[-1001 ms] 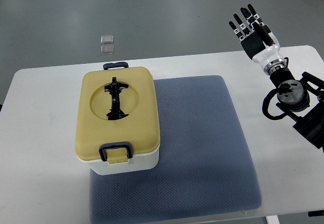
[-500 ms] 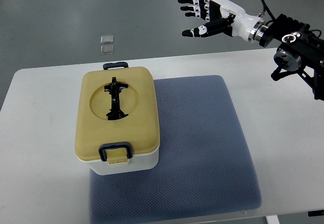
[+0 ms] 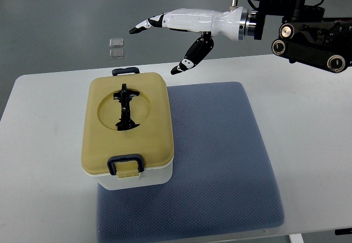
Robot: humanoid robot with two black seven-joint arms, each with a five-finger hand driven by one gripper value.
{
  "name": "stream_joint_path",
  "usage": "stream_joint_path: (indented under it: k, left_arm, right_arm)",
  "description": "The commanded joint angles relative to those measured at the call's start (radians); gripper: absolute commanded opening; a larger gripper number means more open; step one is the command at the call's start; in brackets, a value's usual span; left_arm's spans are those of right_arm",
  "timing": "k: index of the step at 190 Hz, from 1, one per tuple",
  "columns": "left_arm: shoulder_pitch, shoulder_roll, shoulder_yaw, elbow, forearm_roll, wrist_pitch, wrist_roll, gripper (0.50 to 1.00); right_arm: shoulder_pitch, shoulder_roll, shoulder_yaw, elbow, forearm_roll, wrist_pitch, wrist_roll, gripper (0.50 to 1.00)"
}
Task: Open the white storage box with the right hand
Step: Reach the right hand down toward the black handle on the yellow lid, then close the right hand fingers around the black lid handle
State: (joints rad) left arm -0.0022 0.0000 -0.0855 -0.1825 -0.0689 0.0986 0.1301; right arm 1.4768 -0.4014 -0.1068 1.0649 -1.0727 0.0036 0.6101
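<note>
The white storage box with a tan lid stands on the left part of a blue-grey mat. Its lid is closed, with a black folded handle in a round recess and dark latches at the near side and far side. My right hand reaches in from the right, high above the table's far edge, behind and to the right of the box. Its fingers are spread, thumb hanging down, and it holds nothing. It is apart from the box.
The white table carries the mat and box. Two small clear squares lie on the grey floor beyond the table. The right arm's black joints hang over the far right corner.
The right hand has swung from the far right leftward across the table's back edge, now stretched out toward the box's far side. The box has not moved.
</note>
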Motion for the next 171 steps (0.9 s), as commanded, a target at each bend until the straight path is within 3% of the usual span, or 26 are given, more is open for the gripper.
stream_joint_path:
  k: [1, 89, 171]
  left_arm:
    - [0.001, 0.000, 0.000, 0.001, -0.002, 0.001, 0.000, 1.000]
    - [0.001, 0.000, 0.001, 0.005, 0.000, 0.001, 0.000, 1.000]
    - [0.001, 0.000, 0.003, 0.000, 0.000, -0.002, 0.000, 1.000]
  right_arm:
    - [-0.021, 0.019, -0.001, 0.000, -0.013, -0.028, 0.001, 0.926]
    - [-0.104, 0.108, 0.010, -0.019, -0.012, -0.096, 0.001, 0.928]
    - [-0.148, 0.243, 0.015, -0.114, -0.010, -0.148, 0.001, 0.928]
